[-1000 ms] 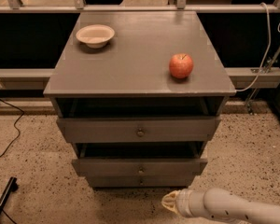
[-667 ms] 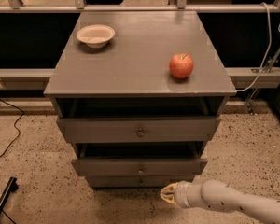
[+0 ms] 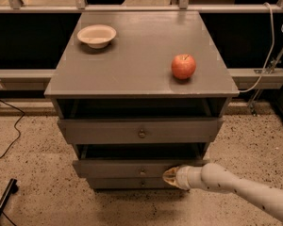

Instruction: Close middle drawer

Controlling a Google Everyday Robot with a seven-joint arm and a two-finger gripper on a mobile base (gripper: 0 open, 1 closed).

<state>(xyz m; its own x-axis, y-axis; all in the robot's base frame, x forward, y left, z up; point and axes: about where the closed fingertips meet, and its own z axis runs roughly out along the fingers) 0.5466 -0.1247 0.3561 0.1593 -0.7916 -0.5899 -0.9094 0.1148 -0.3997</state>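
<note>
Rising from lower in the camera view, the hand (image 3: 172,177) is now closing on the front of the middle drawer (image 3: 108,168), just right of its small dark knob (image 3: 142,172), and appears to be touching it. The hand is together. The drawer is standing out toward the near side with a dark gap above its front, so the closing push seems to be only beginning. The top drawer (image 3: 104,132) is also standing out. On the grey table (image 3: 141,55) an apple (image 3: 183,66) is sitting at the right and a bowl (image 3: 97,35) at the far left. Speckled floor (image 3: 33,173) is showing all around, with a black cable (image 3: 12,126) trailing at the left.
</note>
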